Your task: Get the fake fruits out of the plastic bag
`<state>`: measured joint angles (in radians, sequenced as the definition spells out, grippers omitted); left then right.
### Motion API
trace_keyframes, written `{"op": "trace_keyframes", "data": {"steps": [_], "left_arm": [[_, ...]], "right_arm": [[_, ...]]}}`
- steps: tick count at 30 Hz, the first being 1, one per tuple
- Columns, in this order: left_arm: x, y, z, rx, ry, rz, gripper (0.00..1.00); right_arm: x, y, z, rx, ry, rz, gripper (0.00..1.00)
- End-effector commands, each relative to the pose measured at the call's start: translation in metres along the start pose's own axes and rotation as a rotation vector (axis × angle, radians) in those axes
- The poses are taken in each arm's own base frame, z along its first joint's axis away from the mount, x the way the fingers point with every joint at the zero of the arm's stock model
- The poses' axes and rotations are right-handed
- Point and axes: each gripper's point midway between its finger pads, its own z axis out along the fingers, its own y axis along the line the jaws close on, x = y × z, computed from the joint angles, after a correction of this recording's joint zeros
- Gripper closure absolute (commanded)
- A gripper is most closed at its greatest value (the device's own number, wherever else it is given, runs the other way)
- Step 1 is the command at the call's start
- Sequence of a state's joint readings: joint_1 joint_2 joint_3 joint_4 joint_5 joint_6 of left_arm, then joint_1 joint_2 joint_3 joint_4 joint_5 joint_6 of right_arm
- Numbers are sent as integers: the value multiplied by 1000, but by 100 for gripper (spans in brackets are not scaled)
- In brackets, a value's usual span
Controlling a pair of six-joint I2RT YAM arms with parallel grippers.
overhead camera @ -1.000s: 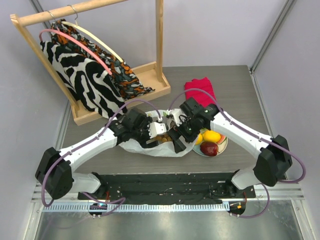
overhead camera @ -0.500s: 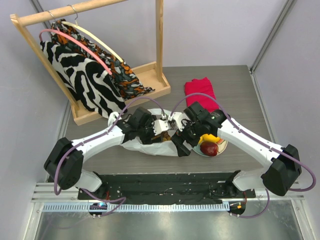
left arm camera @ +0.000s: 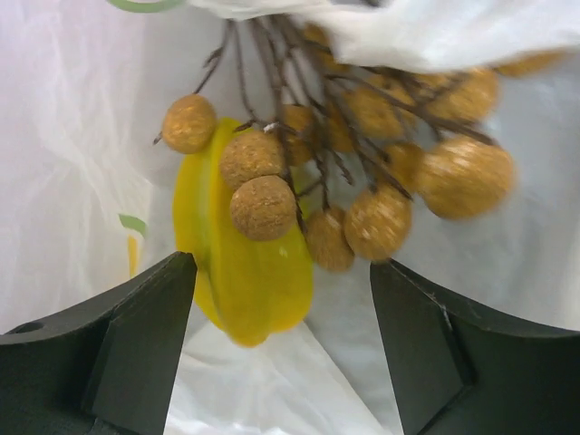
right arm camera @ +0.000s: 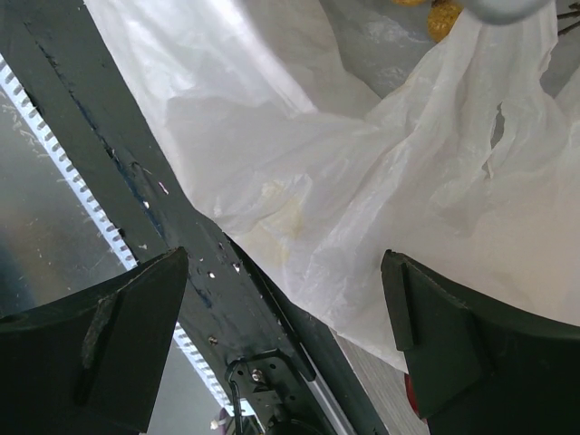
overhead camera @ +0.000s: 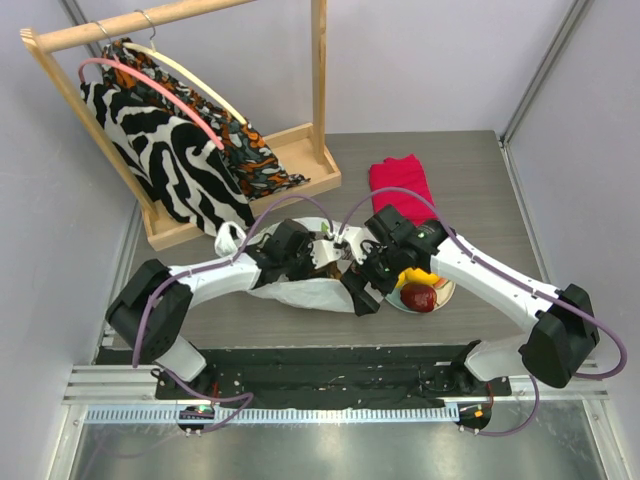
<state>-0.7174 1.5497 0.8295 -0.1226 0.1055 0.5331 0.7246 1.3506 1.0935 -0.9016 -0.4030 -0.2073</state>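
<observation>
White thin plastic, the bag (overhead camera: 300, 292) lies on the grey table (overhead camera: 470, 170) in the top view, in the middle near the front edge. The left claw (overhead camera: 326, 257) is inside the bag, near its middle, and the right claw (overhead camera: 360, 292) is at its 3 o'clock end. From above I cannot tell how their fingers stand. Just beside the bag, at 3 o'clock, is a plate (overhead camera: 447, 290) with a dark red apple (overhead camera: 419, 298) and a lemon (overhead camera: 422, 273) on it. A red cloth (overhead camera: 398, 180) lies at 1 o'clock, well apart. A wooden rack (overhead camera: 320, 80) with clothes (overhead camera: 170, 150) stands at 11 o'clock.

In the left wrist view the left claw (left arm camera: 281, 272) is spread wide and holds nothing. White bag (left arm camera: 72, 181) plastic is all around. Beyond the fingers lie a yellow fruit (left arm camera: 249, 290) and a cluster (left arm camera: 362, 190) of brown balls on thin twigs. The cluster lies partly over the yellow fruit.

In the right wrist view the right claw (right arm camera: 285, 263) is also spread. Crinkled bag (right arm camera: 381, 172) plastic shows between its fingers, not pinched. A few balls of the cluster (right arm camera: 444, 18) show at 1 o'clock. A black rail (right arm camera: 136, 136) runs at 9 o'clock.
</observation>
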Motion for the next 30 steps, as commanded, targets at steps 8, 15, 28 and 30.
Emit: {"op": "trace_keyframes", "data": {"steps": [8, 15, 28, 30], "left_arm": [[-9, 18, 21, -54, -24, 23, 57], [-28, 12, -13, 3, -47, 4, 89], [-87, -21, -117, 227, -203, -69, 100], [-85, -20, -120, 229, -175, -89, 100]], "right_arm": [[1, 3, 4, -20, -6, -15, 2], [0, -2, 5, -2, -2, -21, 2], [-2, -14, 11, 28, 16, -32, 0], [-4, -18, 14, 34, 25, -35, 0]]}}
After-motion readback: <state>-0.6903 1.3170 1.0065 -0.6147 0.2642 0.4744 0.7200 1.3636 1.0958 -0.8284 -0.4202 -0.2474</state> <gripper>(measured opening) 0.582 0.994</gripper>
